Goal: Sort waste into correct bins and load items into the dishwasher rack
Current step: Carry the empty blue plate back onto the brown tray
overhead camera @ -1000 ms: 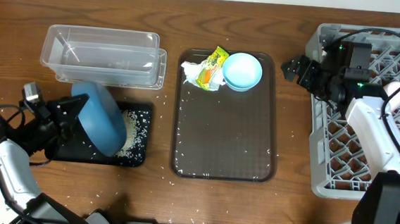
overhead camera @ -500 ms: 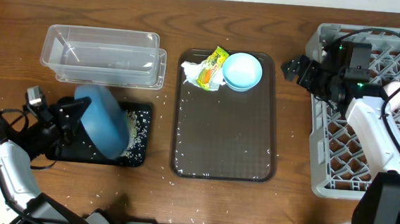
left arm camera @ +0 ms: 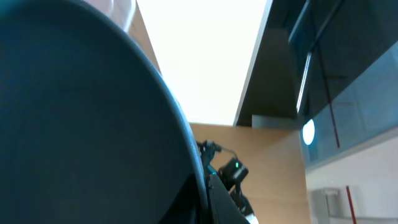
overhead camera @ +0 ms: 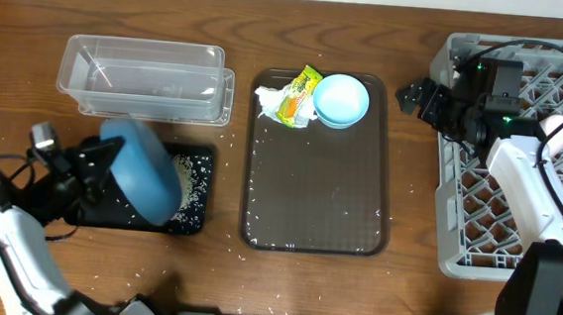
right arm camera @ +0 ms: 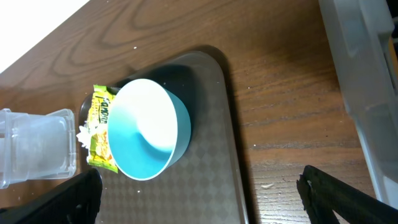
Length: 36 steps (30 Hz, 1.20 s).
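- Over the black tray (overhead camera: 195,223) — left gripper (overhead camera: 105,153) clamped on the tilted dark-blue dish (overhead camera: 146,173), rice (overhead camera: 190,183) already dumped.
- Right gripper (overhead camera: 412,97) gaping, empty, beside the rack (overhead camera: 475,226).
- Light-blue bowl (overhead camera: 341,100), wrapper (overhead camera: 299,94) unsorted on brown tray (overhead camera: 318,200).

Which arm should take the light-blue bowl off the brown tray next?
Right. The right gripper is open and empty, close to the light-blue bowl on the brown tray; the left gripper is shut on the dark-blue dish over the black tray.

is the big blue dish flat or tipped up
Tipped up: the dark-blue dish is held steeply tilted by the left gripper above the black tray, where rice grains lie.
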{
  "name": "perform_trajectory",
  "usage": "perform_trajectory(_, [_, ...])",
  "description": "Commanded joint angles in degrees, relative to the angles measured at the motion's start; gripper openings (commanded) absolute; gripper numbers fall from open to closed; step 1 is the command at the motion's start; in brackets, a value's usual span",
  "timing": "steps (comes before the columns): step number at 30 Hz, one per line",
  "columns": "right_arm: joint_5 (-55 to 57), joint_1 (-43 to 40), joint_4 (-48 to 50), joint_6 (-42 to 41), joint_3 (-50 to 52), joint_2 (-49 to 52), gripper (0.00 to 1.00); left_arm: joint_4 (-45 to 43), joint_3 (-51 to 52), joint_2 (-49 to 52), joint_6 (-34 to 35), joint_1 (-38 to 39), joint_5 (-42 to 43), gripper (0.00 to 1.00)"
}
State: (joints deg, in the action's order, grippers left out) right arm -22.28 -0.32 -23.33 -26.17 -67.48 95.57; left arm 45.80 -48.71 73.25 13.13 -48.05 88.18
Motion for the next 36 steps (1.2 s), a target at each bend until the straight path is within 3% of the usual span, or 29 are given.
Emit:
perform_trajectory(1, [-0.22,0.0,-0.11,-0.37,-0.39,-0.52,0.99,-1.99,-0.55,-5.38,-2.29,4.9,1.95,0.06])
perform_trajectory(8, [-0.22,0.0,-0.11,-0.37,-0.39,-0.52,0.99,-3.41,-3.06,-17.86,-0.94,16.35,-0.57,0.06])
perform_trajectory(14, [-0.2,0.0,-0.11,-0.39,-0.39,-0.52,0.99,-6.91,-4.15,-28.61,13.22,32.2,-32.11,0.06])
perform_trajectory(19, [-0.22,0.0,-0.11,-0.37,-0.39,-0.52,0.99,-15.23,-4.13,-31.1,15.91,48.92,-43.17,0.06])
perform_trajectory(23, [-0.2,0.0,-0.11,-0.39,-0.39,-0.52,0.99,-18.34,-4.04,-28.65,15.93,62.58,-54.69,0.06])
perform_trajectory(29, [-0.22,0.0,-0.11,-0.39,-0.39,-0.52,0.99,-22.25,-4.04,-17.35,15.98,80.52,-68.65,0.06])
perform_trajectory(36, [-0.22,0.0,-0.11,-0.37,-0.39,-0.52,0.99,-31.58,-4.07,-1.92,14.97,92.15,-77.68,0.06])
